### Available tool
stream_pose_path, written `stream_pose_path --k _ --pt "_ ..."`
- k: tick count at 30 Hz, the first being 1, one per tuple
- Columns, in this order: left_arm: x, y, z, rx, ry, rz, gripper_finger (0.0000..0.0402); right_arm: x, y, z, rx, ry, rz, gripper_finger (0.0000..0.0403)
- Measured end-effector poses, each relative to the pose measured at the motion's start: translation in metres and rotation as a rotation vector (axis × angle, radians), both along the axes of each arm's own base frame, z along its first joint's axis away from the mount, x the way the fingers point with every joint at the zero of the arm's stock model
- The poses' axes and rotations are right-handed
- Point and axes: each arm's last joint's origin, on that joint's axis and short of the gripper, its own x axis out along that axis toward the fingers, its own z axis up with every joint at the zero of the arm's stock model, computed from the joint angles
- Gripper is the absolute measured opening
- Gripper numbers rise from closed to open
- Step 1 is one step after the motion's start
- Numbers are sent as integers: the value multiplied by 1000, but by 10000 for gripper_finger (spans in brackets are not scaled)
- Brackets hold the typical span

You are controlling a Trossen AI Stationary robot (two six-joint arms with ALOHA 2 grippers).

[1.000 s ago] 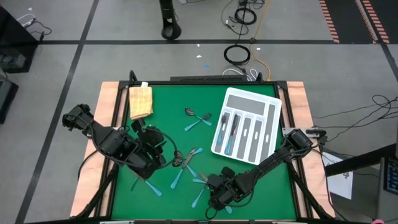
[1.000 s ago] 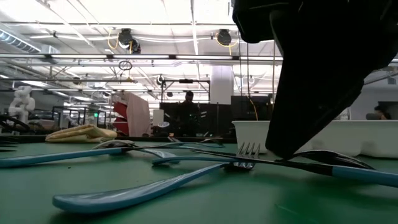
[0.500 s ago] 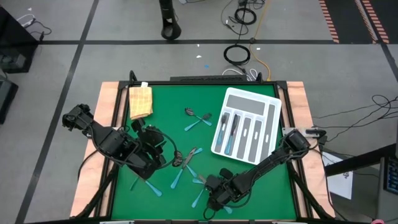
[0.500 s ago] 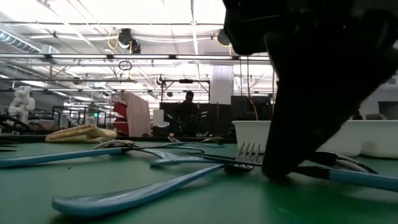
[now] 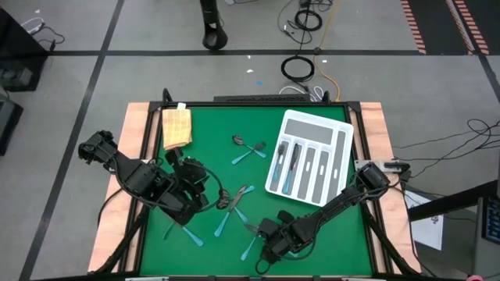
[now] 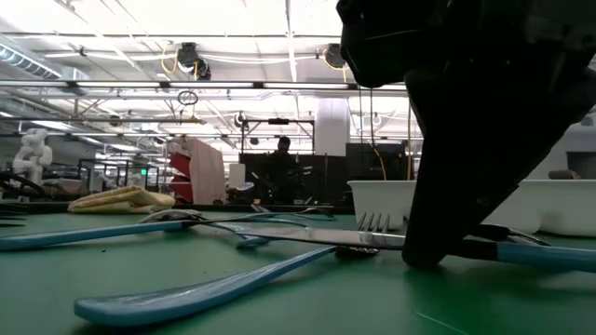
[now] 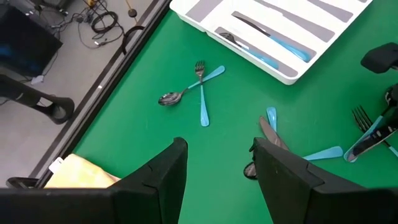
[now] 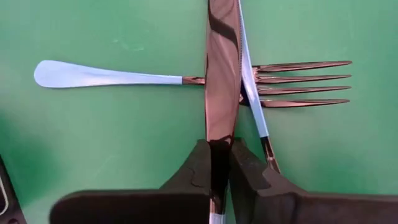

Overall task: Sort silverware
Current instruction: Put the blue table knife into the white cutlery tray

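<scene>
We saw the right claw (image 8: 219, 163) low over the near part of the green desk (image 5: 203, 148), its two fingers (image 8: 193, 171) pressed together on the blade of a knife (image 8: 222, 81). In the right wrist view the dark blade ran straight out from between the fingers and lay across a fork (image 8: 186, 78), whose light-blue handle pointed one way and whose tines pointed the other. A second thin blue handle (image 8: 252, 93) slanted alongside the blade, over the fork's neck. From the low view the right arm filled the upper right, and its tip touched down on the knife (image 6: 317, 236) beside the fork's tines (image 6: 372, 223).

The left claw (image 7: 217, 171) hovered over the left side of the desk, its fingers about half open and holding nothing. Past them we saw a crossed spoon and fork (image 7: 193, 93) lying on the green, and a few more blue-handled pieces (image 7: 292, 146) scattered nearer the right arm.

The white tray (image 5: 311, 125) sat on the far right part of the desk, with a couple of pieces (image 5: 291, 165) already lying in its left compartments. More silverware (image 5: 226, 211) lay loose in the middle and near part of the desk, between the two arms. A tan cloth (image 5: 176, 127) rested at the far left corner.
</scene>
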Motion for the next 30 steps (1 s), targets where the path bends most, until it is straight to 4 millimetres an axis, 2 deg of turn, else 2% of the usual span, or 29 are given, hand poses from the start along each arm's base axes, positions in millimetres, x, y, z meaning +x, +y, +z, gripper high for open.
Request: stream_pose_path --k 4,7,9,14,17,19,22,30 --pt "0 0 0 3 -1 0 187 -3 0 20 37 -41 -7 0" --pt "0 0 0 7 -8 6 187 -8 -4 50 38 -121 -38 2" --pt "0 0 0 12 -12 7 187 -15 -13 75 -4 -184 -132 2" --pt "0 1 1 41 -43 26 187 -56 -51 127 -204 -264 -461 1" --pt "-1 3 3 52 -74 45 187 -89 -79 142 -310 -230 -678 1" --pt "-2 4 5 62 -89 51 187 -108 -93 140 -356 -248 -815 1" --pt "-3 5 7 67 -111 65 187 -123 -110 129 -342 -327 -938 1" --pt "-9 10 13 73 -150 74 187 -104 -150 74 -152 -550 -1098 1"
